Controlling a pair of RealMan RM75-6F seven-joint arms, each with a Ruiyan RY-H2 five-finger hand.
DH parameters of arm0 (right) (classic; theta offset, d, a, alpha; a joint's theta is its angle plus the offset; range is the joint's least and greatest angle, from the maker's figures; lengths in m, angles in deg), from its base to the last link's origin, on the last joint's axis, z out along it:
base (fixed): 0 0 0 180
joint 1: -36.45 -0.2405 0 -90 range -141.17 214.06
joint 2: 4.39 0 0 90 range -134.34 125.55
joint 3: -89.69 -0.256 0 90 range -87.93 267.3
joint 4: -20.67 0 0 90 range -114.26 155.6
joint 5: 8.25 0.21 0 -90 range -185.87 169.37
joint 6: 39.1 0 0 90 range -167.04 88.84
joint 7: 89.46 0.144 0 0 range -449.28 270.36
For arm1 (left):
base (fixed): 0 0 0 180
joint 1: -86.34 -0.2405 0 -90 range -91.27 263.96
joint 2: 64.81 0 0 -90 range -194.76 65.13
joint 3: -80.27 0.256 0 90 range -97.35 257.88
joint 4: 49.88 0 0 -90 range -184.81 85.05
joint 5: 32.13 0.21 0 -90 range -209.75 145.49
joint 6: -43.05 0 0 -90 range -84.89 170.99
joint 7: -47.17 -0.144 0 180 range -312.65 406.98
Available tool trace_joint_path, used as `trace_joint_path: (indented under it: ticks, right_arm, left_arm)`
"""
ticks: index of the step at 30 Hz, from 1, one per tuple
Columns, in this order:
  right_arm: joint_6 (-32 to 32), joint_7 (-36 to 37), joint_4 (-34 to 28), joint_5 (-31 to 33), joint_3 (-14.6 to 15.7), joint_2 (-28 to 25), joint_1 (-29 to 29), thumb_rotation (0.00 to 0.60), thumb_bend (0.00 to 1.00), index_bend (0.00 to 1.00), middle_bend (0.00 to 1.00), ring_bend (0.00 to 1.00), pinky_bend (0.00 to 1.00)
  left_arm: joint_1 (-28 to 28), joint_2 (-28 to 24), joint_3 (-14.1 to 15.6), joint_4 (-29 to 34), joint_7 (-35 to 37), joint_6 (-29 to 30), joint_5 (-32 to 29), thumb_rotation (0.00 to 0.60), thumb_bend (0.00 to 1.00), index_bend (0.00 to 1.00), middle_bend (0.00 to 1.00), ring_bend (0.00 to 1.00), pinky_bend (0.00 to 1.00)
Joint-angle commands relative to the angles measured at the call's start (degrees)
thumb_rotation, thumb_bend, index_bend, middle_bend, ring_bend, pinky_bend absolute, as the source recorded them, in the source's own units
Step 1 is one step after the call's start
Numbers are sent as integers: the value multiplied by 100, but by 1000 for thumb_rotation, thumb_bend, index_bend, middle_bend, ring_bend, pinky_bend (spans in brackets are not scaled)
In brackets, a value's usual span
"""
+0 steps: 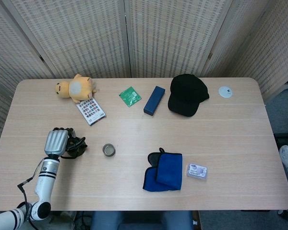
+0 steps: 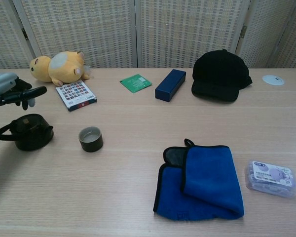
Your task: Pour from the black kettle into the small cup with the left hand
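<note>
Black kettle (image 2: 25,132) stands on the wooden table (image 2: 138,163) just below and slightly to the right of the left hand (image 2: 7,89), its handle flopped down to the left in the chest view. That hand hovers above the kettle without touching it, fingers loosely spread and holding nothing; in the head view the left hand (image 1: 57,142) sits right over the kettle's left side, with the kettle (image 1: 76,146) peeking out beside it. Further right of the hand, past the kettle, is the small cup (image 2: 91,138), upright and apart from the kettle.

Beyond the hand toward the screen lie a yellow plush toy (image 2: 56,67) and, just beside it, a patterned card pack (image 2: 76,95). Well off to the hand's right along the far side are a green packet (image 2: 135,82), a dark blue box (image 2: 170,85), a black cap (image 2: 220,75) and a small white disc (image 2: 273,79). Nearer the front edge, far right of the hand, a folded blue cloth (image 2: 202,182) lies next to a clear plastic packet (image 2: 271,178).

The right hand appears in neither view.
</note>
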Motion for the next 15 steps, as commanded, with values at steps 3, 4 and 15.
trace_joint_path:
  ticks: [3,4,15]
  right_arm:
    - [-48,16,-4,-63,47,-18,-10,600,108,20,90,0,0]
    - [-61,22,1,-75,59,-18,-12,600,108,20,90,0,0]
    - [-385,332,183,-591,309,-9,-189,600,122,20,90,0,0]
  left_arm:
    - [-280,-322,-15,504,325,466,264,0,138,393,343,293,228]
    - [-337,-386,1,593,358,539,302,0,138,383,329,283,227]
    - [-1087,-1068,425,1698,284,1512,869,50,137,195,115,150,151]
